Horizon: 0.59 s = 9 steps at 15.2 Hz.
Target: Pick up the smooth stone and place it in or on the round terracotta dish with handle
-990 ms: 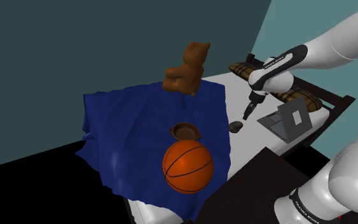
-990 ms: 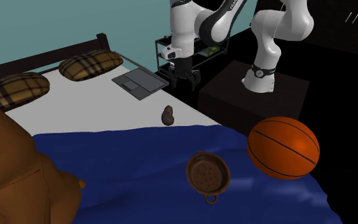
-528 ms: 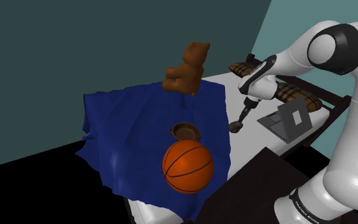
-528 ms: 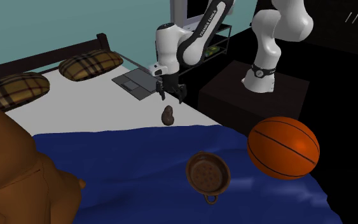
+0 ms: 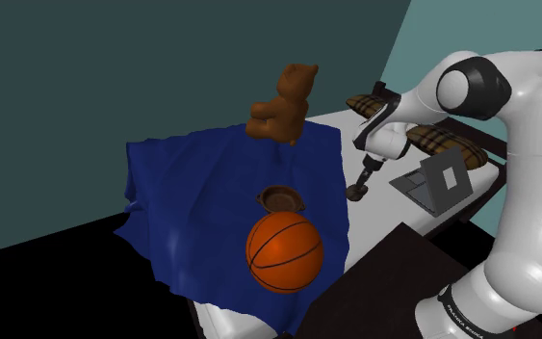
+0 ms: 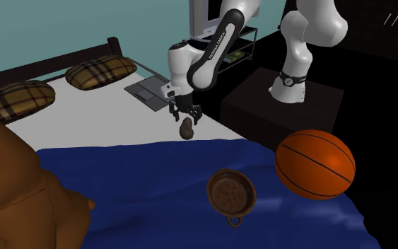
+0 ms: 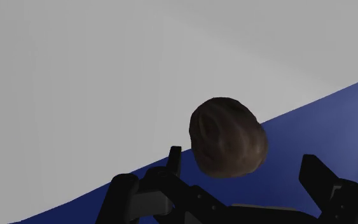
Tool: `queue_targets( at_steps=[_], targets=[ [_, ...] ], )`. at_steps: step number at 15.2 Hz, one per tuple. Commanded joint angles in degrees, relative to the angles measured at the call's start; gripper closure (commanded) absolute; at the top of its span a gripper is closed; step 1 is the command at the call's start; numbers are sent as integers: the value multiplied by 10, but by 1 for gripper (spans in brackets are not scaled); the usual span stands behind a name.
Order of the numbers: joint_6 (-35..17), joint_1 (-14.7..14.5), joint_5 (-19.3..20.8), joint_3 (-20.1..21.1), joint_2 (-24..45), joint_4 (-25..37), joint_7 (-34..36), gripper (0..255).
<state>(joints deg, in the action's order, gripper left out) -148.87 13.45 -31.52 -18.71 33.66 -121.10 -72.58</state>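
Note:
The smooth stone (image 6: 186, 128) is a mottled brown lump on the white bed sheet, just beyond the blue blanket's edge. It appears again in the shoulder view (image 5: 355, 193) and in the wrist view (image 7: 227, 137). My black gripper (image 6: 184, 117) hangs right over it, open, with one finger on each side of the stone and neither clasping it. In the wrist view the gripper (image 7: 242, 160) frames the stone with its fingers (image 7: 174, 159) wide apart. The round brown dish with a handle (image 6: 230, 192) lies on the blanket, nearer the second exterior camera; the shoulder view has the dish (image 5: 281, 198) too.
An orange basketball (image 6: 314, 164) sits on the blue blanket (image 6: 141, 184) beside the dish. A brown teddy bear (image 5: 283, 106) sits on the blanket's far side. An open grey laptop (image 6: 151, 91) and two plaid pillows (image 6: 102, 71) lie on the bed behind the stone. The dark stand (image 6: 275, 99) is close by.
The arm has swung down and toward the blanket, bringing the gripper from beside the laptop to just over the stone. The fingers have stayed apart. The stone has not moved.

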Motion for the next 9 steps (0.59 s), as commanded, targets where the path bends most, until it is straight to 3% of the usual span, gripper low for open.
queue_targets(
  at_steps=[1,9],
  targets=[
    [-10,6,-10,9,15,5,-7,0],
    [-17,10,-16,15,27,9,-12,0]
  ],
)
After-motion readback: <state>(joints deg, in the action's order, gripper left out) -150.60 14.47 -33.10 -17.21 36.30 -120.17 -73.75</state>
